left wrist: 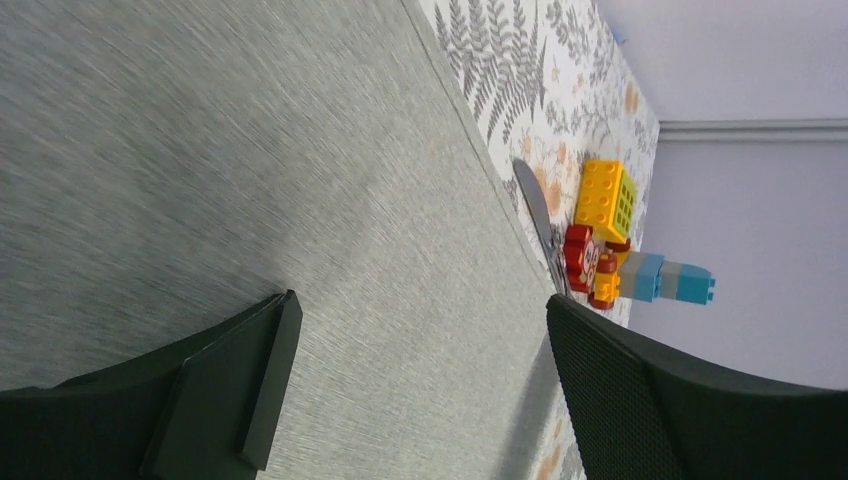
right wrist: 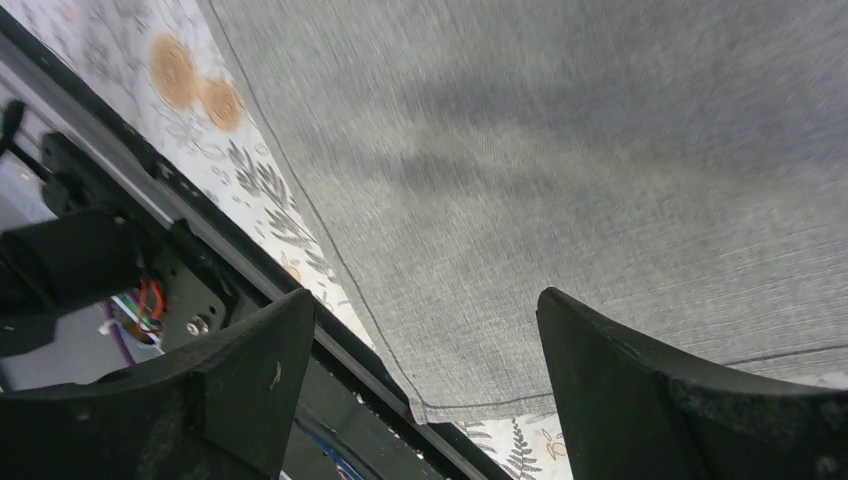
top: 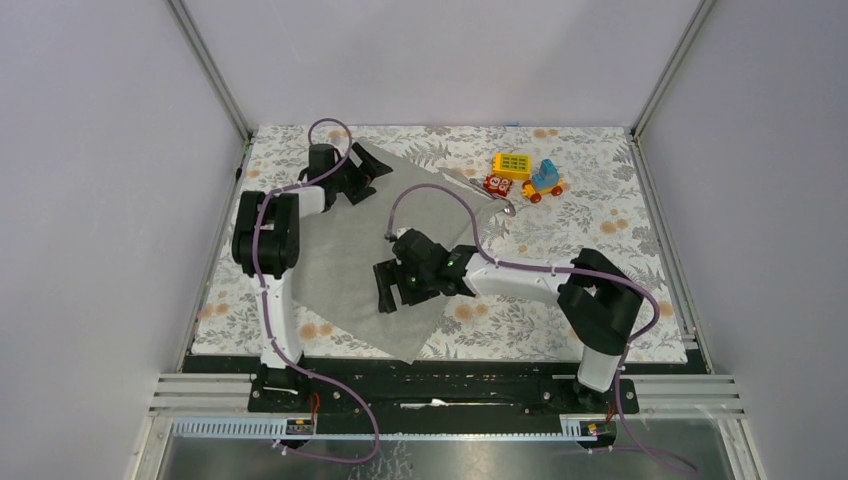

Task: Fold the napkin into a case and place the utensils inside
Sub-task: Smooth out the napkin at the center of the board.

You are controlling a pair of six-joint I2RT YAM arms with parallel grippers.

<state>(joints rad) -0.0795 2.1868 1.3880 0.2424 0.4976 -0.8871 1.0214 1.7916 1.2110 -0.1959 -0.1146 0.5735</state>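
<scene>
Near rail point(top: 450, 388): runs along the near edge of the table; both arm bases are bolted to it, left arm at left, right arm at right.
Tablecloth point(top: 600, 225): floral print, covers the table from the rail to the far wall.
Napkin point(top: 335, 265): plain grey cloth, spread flat and unfolded on the tablecloth, left of centre. It is turned like a diamond, with one corner close to the near rail and the opposite corner at the far left.
Napkin near corner: seen in the right wrist view, lying flat just beside the rail.
Right tool point(right wrist: 422, 300): released, fingers wide apart with nothing between them. It is positioned over the near half of the napkin, pointing left. It is not in contact with the cloth.
Left tool point(left wrist: 420, 298): released, fingers wide apart with nothing between them. It is positioned over the far left part of the napkin, near its far corner. Only flat cloth lies below the fingers.
Utensils point(top: 487, 192): slim silver pieces lying on the tablecloth just beside the napkin's far right edge, between that edge and the toy blocks. They are outside the napkin. Neither tool is near them.
Toy blocks point(top: 523, 173): yellow, red and blue pieces grouped at far right of centre, just beside the utensils.
</scene>
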